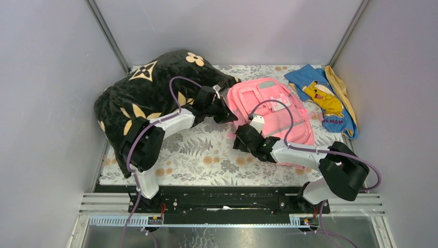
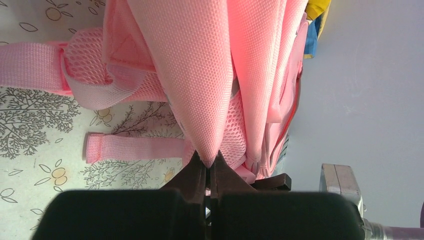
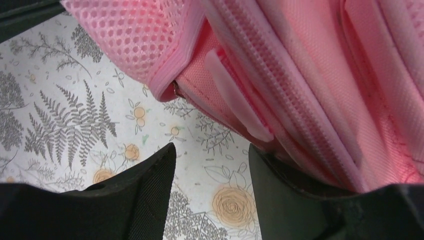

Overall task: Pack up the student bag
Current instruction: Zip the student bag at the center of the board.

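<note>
1. Tablecloth printed with ferns and flowers fills the middle of the overhead view, and we see everything else lying on it.
2. We find the black pillow with tan flowers at the upper left, bulging over the cloth's left edge.
3. We see the student bag lying flat at centre right, just beside the pillow; a loose strap rests on the tablecloth at the left wrist view's centre left.
4. We see the blue cloth with a yellow figure at the upper right, close to the bag.
5. The left gripper has its fingers pressed together, pinching a fold of the bag's pink fabric.
6. The right gripper sits at the bag's lower left edge with its fingers apart; we see tablecloth in the gap.
</note>
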